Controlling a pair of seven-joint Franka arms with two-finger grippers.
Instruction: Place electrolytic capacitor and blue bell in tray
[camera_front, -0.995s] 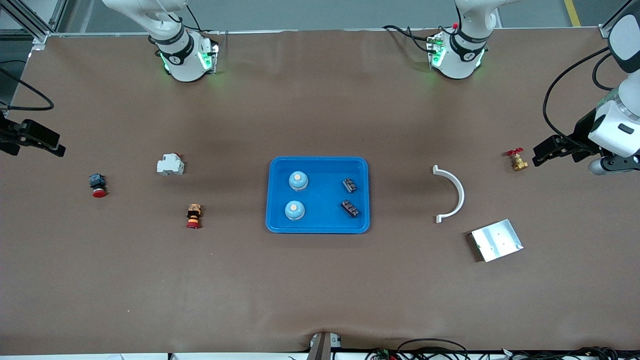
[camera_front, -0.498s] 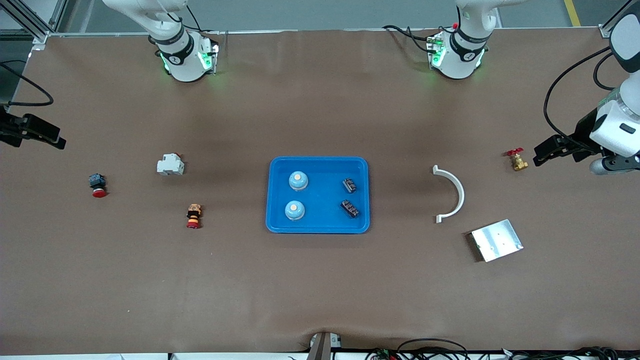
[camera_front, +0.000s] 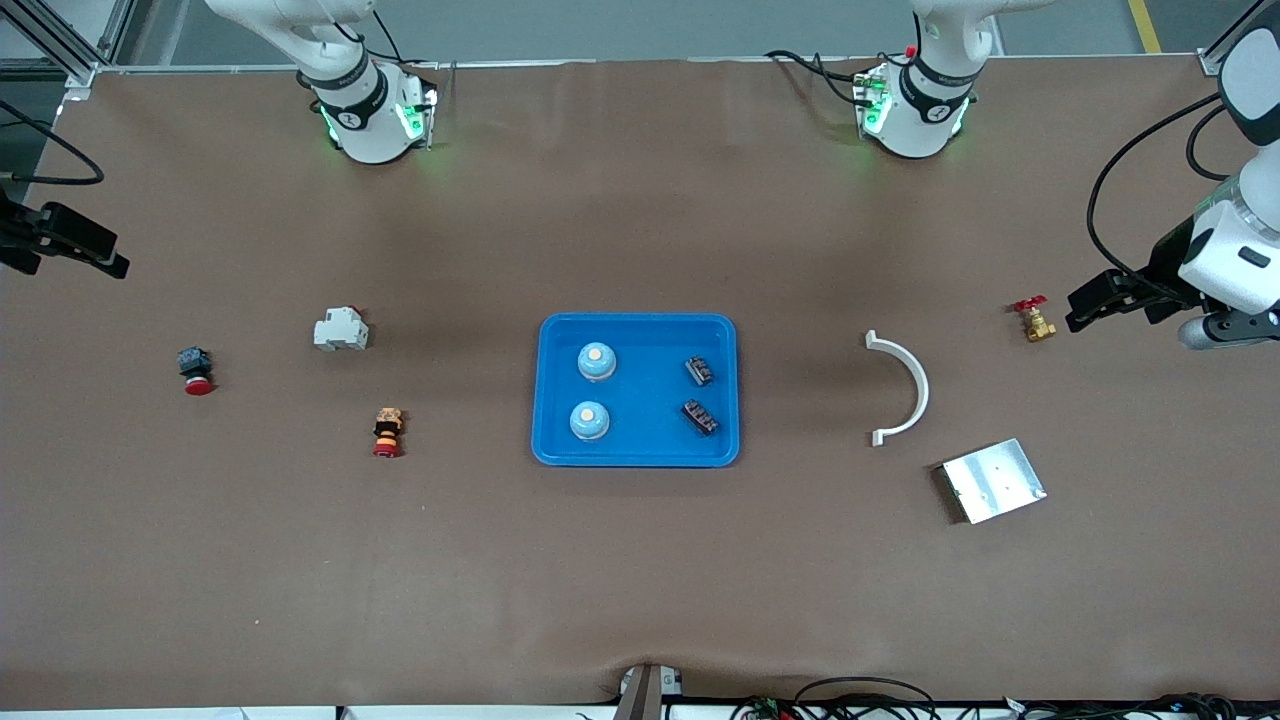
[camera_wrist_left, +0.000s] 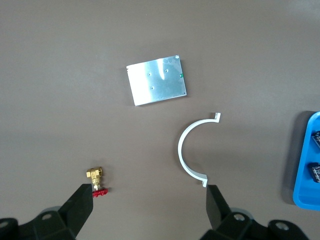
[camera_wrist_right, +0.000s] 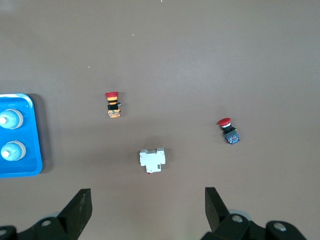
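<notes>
In the front view, the blue tray (camera_front: 637, 390) is sitting at the table's middle, holding 2 blue bells (camera_front: 596, 362) toward the right arm's end and 2 dark capacitors (camera_front: 699, 371) toward the left arm's end. The left gripper (camera_front: 1085, 306) is hanging at the table's left-arm end, just beside a brass valve (camera_front: 1036, 322) and well apart from the tray. The right gripper (camera_front: 85, 258) is hovering at the table's other end, likewise well apart from the tray. In the left wrist view, the left gripper (camera_wrist_left: 149, 215) is showing its 2 fingers spread wide and gripping nothing; below it are lying the brass valve (camera_wrist_left: 95, 178), a white curved bracket (camera_wrist_left: 189, 159), a silver plate (camera_wrist_left: 156, 80), and a corner of the tray (camera_wrist_left: 306, 165). In the right wrist view, the right gripper (camera_wrist_right: 148, 210) is spreading its fingers wide, empty too, over a white breaker (camera_wrist_right: 152, 160), with a red push button (camera_wrist_right: 229, 132), an orange-banded button (camera_wrist_right: 113, 104), and the tray's edge (camera_wrist_right: 37, 145) also showing.
</notes>
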